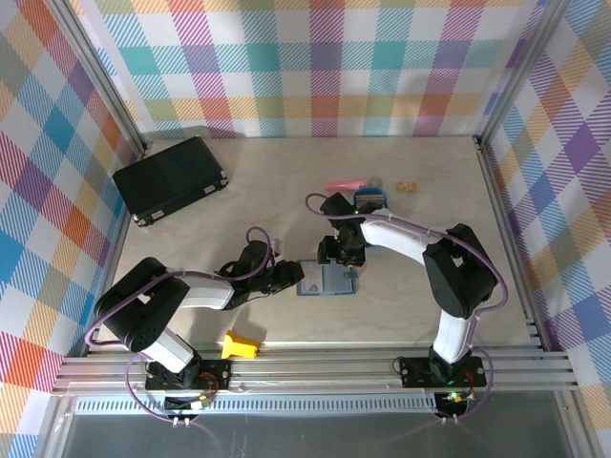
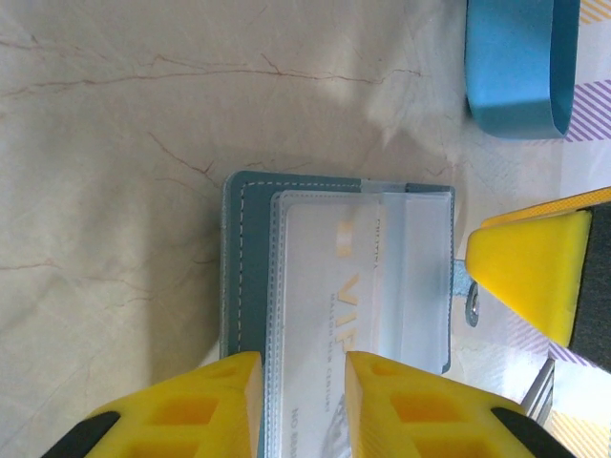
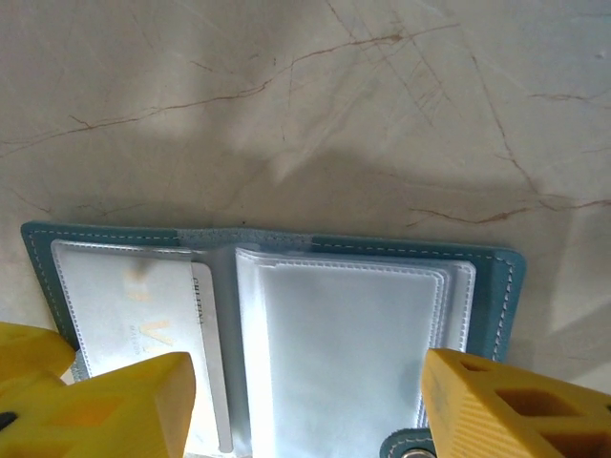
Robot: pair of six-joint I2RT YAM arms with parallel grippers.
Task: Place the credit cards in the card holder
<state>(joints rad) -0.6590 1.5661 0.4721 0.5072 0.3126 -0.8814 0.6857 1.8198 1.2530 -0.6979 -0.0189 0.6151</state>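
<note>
The teal card holder lies open and flat mid-table, its clear sleeves up. One pale credit card marked VIP sits in the sleeve on its left page, one long edge sticking out toward the fold. My left gripper reaches in from the left. Its yellow fingers stand a narrow gap apart over that card, pinching nothing. My right gripper hangs over the holder from behind, open wide, its fingers astride the empty right-hand sleeves. The snap tab lies by its right finger.
A bright blue oval tray sits just behind the right gripper, with a pink object and a small tan piece near it. A large black case lies at the back left. A yellow block rests near the front rail.
</note>
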